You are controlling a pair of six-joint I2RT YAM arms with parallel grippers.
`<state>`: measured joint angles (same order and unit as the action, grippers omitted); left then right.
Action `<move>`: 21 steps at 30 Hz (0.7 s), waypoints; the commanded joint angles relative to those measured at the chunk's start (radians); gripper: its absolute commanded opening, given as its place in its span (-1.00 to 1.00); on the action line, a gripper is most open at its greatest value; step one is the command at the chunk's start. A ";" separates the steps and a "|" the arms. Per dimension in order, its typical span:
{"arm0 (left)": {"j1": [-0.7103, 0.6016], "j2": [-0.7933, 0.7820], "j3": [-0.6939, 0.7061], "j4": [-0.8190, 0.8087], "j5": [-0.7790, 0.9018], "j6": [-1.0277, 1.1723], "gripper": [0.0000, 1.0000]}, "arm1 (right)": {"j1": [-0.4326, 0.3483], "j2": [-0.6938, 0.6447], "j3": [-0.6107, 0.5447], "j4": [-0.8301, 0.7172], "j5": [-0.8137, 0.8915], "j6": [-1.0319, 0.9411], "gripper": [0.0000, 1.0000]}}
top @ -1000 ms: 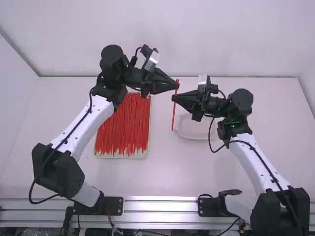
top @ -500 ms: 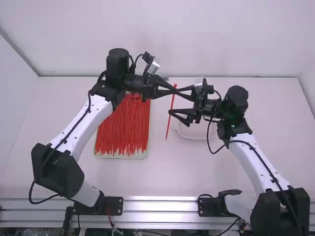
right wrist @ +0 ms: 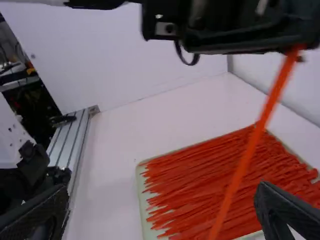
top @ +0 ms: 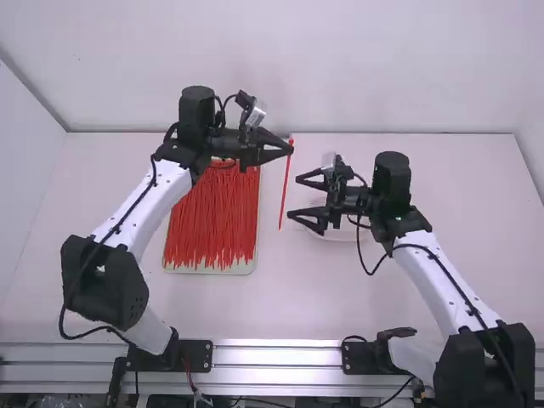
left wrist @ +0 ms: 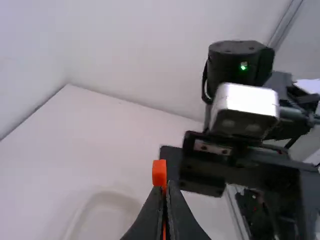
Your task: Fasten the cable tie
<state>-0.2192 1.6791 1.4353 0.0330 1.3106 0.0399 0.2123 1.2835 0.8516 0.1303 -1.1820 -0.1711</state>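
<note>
A flat pale rectangular tray (top: 212,271) lies left of the middle of the white counter (top: 476,187), heaped with loose red cable ties (top: 212,212) that run near to far. A shallow clear plastic tub (top: 336,231) sits right of the middle, partly covered in the high view by the right arm's wrist.

The left gripper (top: 288,150) is held above the tray's far right corner, its fingers pressed together on the upper end of a single red plastic cable tie (top: 284,189). The tie hangs down from that pinch, nearly upright and leaning a little to the left at its lower tip, in the air over the strip of counter between tray and tub. It is a thin straight strap with a small square head just above the fingers (left wrist: 150,220).

The right gripper (top: 295,195) hovers just right of the tie's lower half, its fingers spread wide, one far and one near, both tips apart from the strap.
</note>
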 commanded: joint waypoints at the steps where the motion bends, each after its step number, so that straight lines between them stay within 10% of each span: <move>1: 0.019 0.021 -0.031 0.048 0.020 -0.102 -0.96 | 0.008 0.003 0.019 -0.024 0.061 -0.074 0.98; 21: 0.056 0.024 -0.084 0.248 0.076 -0.397 -0.96 | 0.043 0.005 -0.148 0.133 0.220 -0.103 0.97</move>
<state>-0.1730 1.7039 1.3655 0.2832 1.3903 -0.2882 0.2535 1.2839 0.7189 0.2588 -0.9646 -0.2497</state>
